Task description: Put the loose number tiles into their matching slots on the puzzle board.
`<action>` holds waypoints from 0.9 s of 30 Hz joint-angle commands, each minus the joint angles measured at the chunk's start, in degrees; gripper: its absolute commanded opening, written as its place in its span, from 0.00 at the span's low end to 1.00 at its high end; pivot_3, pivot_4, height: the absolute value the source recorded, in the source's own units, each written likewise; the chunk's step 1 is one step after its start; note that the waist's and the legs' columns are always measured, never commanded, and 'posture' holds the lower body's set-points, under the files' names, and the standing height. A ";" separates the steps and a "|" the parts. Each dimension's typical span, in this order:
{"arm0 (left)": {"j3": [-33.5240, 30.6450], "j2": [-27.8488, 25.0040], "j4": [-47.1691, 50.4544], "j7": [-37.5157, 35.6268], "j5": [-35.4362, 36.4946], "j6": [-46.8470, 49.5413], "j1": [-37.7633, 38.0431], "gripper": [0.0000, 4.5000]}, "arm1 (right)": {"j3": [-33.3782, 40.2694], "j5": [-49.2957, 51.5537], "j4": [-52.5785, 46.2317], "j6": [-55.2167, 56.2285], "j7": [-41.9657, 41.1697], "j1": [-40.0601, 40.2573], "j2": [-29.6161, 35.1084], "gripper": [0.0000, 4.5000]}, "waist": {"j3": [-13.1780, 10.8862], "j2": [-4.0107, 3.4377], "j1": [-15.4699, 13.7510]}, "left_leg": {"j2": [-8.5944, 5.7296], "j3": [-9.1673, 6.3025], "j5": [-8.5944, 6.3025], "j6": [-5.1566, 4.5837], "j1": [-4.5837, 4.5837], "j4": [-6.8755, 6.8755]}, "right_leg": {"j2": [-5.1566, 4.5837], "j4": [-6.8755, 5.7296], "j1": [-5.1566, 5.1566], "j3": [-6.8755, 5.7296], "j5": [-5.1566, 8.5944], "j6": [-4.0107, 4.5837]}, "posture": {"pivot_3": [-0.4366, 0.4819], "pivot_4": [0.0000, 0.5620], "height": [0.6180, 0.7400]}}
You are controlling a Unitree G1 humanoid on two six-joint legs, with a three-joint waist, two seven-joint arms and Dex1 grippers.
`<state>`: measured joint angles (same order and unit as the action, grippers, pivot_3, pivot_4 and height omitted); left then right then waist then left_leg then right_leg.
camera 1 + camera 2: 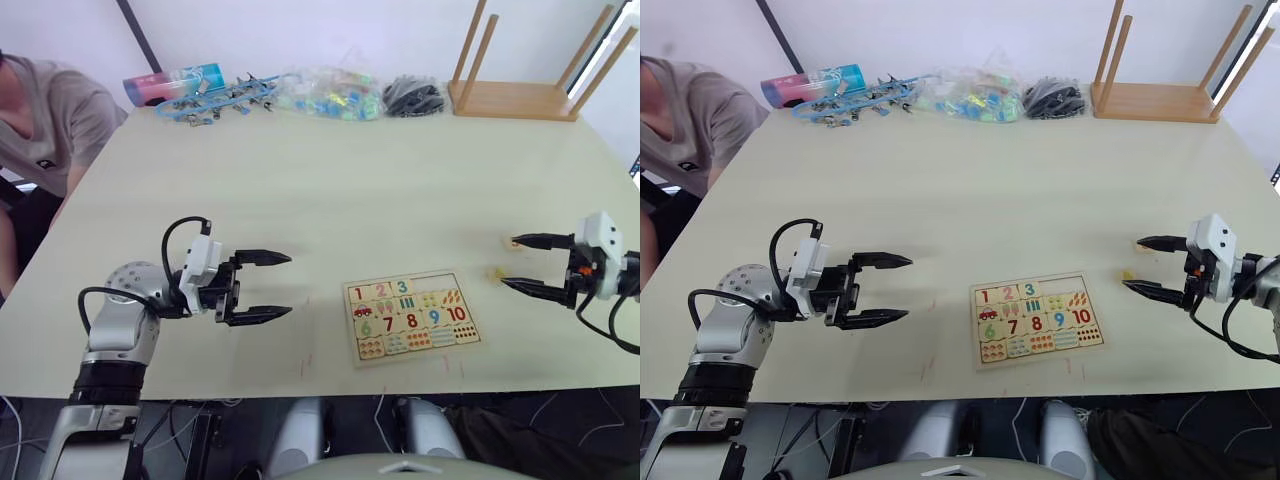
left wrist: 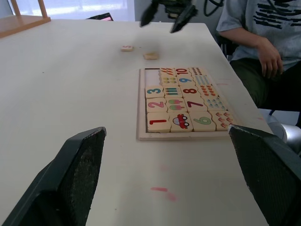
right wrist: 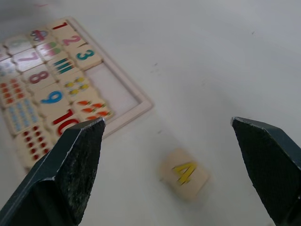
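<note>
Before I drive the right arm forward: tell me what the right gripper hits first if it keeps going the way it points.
Probably the 4 tile: it lies on the table between the open right gripper's fingers, just ahead. Beyond it comes the puzzle board's empty corner. Depth is uncertain; the fingers might pass above the tile.

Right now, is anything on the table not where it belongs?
Yes. The 4 tile lies loose on the table beside the puzzle board, between the open right gripper's fingers. Another tile lies farther off. The board's top row has 1, 2, 3, then bare slots.
</note>
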<state>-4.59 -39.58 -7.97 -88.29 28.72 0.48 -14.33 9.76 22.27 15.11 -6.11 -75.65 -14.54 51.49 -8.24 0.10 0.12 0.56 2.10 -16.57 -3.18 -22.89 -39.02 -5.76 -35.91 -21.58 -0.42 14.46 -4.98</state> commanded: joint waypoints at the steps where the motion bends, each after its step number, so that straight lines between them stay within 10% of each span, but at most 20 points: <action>1: -0.96 -0.32 0.59 -0.64 0.87 -1.45 -0.66 0.98 | 1.06 -0.44 2.22 -0.78 2.83 -0.56 -1.02 1.00 | -0.01 0.00 -0.60 | -0.02 0.01 0.00 0.00 -0.03 -0.01 | 0.00 0.02 -0.01 -0.01 0.00 0.00 | 0.48 0.27 1.00; 27: 0.13 0.33 -3.06 -3.25 1.20 -3.81 -2.12 0.98 | 6.25 -1.62 -15.28 -10.64 33.17 15.11 -14.77 1.00 | -0.01 0.02 -0.87 | 0.03 0.07 0.00 0.00 0.00 -0.15 | 0.23 -0.08 0.01 0.08 0.00 -0.01 | 0.48 0.27 1.00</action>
<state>-3.99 -39.10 -11.84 -90.23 29.36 -2.37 -15.78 14.36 20.31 2.16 -16.17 -43.74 0.31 36.74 -8.25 0.12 -0.75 0.59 2.17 -16.56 -3.18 -22.89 -39.16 -5.51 -35.98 -21.57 -0.35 14.46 -5.00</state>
